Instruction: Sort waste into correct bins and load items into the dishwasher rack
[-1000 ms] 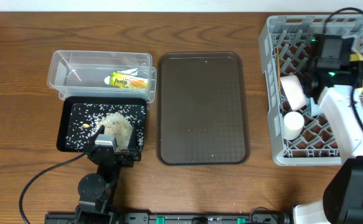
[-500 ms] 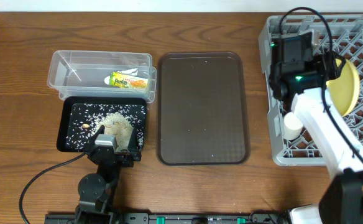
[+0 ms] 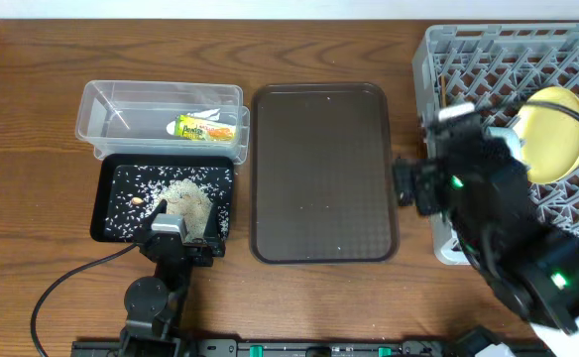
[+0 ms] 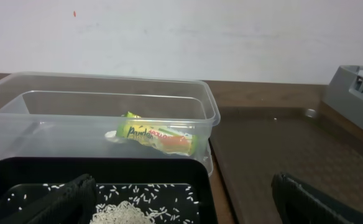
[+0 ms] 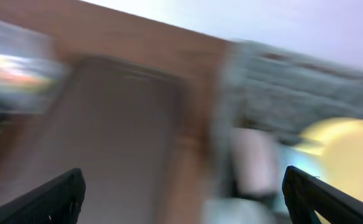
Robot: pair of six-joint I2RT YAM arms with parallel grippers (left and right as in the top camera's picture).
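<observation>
The green-and-orange wrapper (image 3: pixel 205 127) (image 4: pixel 160 137) lies in the clear tub (image 3: pixel 111 97) (image 4: pixel 57 112). White rice (image 3: pixel 185 198) (image 4: pixel 132 211) is heaped in the black tray (image 3: pixel 111 213) (image 4: pixel 107 171). My left gripper (image 3: pixel 175 233) (image 4: pixel 188 208) rests open over that tray's near edge, holding nothing. The yellow plate (image 3: pixel 554 119) (image 5: pixel 349 149) stands on edge in the grey rack (image 3: pixel 488 55) (image 5: pixel 293 81). My right gripper (image 3: pixel 436 164) (image 5: pixel 188 202) hangs open and empty over the rack's left wall. Its view is blurred, and its arm hides the bowls and cup from above.
The flat brown serving tray (image 3: pixel 321 171) (image 4: pixel 275 155) (image 5: pixel 107 124) lies between the bins and the rack. A blurred white shape (image 5: pixel 253 162) sits in the rack near the right gripper. The left arm's cable (image 3: pixel 66 283) loops over the front of the table.
My right gripper opened and let go of the yellow plate, which now stands in the rack. The right arm swung back toward the rack's front left. The left arm has not moved.
</observation>
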